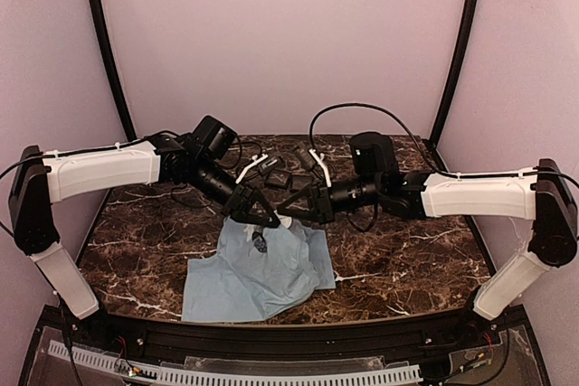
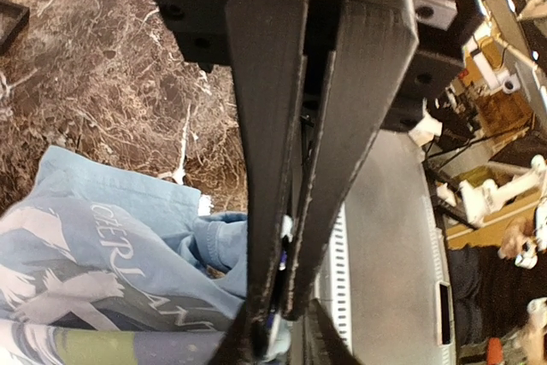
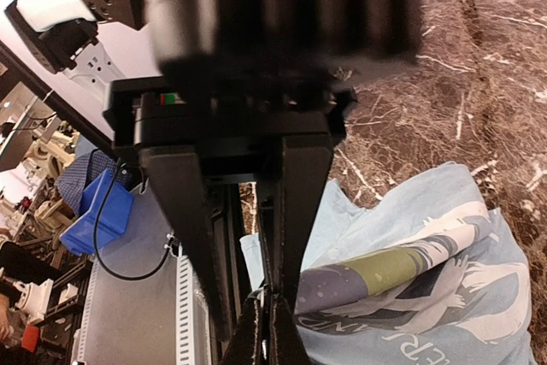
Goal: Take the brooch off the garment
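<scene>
The light blue shirt (image 1: 249, 277) lies on the marble table, with its upper part drawn up into a peak where both grippers meet. A small dark round spot just below that peak is part of the shirt's print; the brooch is at the gripper tips. My left gripper (image 1: 268, 217) (image 2: 286, 297) is shut on a pinch of the shirt (image 2: 128, 254), and a white and dark-blue sliver shows between its pads. My right gripper (image 1: 288, 214) (image 3: 255, 305) is narrowly open, tip to tip with the left fingers, beside the printed fabric (image 3: 410, 297).
Small square black trays (image 1: 276, 175) and loose cables lie on the marble tabletop (image 1: 407, 250) behind the grippers; one tray corner (image 2: 8, 19) shows in the left wrist view. Black frame posts stand at both back corners. A white cable tray (image 1: 271, 372) runs along the near edge.
</scene>
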Robot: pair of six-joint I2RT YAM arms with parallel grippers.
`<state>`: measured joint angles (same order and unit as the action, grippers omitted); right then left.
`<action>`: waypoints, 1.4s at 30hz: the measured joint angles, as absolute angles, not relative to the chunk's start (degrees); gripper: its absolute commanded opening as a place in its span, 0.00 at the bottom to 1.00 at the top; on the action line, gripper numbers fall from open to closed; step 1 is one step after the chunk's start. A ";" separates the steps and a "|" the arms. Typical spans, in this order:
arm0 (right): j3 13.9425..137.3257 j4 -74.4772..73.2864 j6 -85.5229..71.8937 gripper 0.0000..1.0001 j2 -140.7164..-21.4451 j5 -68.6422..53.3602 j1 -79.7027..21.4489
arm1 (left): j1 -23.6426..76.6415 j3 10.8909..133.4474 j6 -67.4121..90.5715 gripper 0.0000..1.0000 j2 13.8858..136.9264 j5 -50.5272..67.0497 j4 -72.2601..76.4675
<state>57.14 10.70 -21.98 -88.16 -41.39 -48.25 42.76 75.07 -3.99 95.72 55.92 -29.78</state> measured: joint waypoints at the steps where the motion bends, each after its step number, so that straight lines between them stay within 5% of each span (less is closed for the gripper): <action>1: 56.16 11.55 -22.35 0.00 -87.72 -40.42 -48.29 | 42.76 75.07 -3.86 0.53 95.72 55.83 -29.36; 3: 53.84 13.32 -23.20 0.00 -86.41 -38.30 -48.27 | 42.78 75.07 -3.05 0.69 95.70 55.81 -28.38; 8: 48.86 19.07 -24.99 0.00 -82.00 -29.80 -48.88 | 42.81 74.91 -1.28 0.76 95.55 55.48 -25.43; 17: 47.11 24.99 -24.25 0.00 -79.46 -16.49 -51.72 | 42.81 74.91 0.75 0.62 95.55 55.27 -22.46; 42: 44.21 41.32 -22.98 0.00 -83.57 0.73 -56.47 | 42.61 71.70 10.50 0.49 94.91 58.94 -10.52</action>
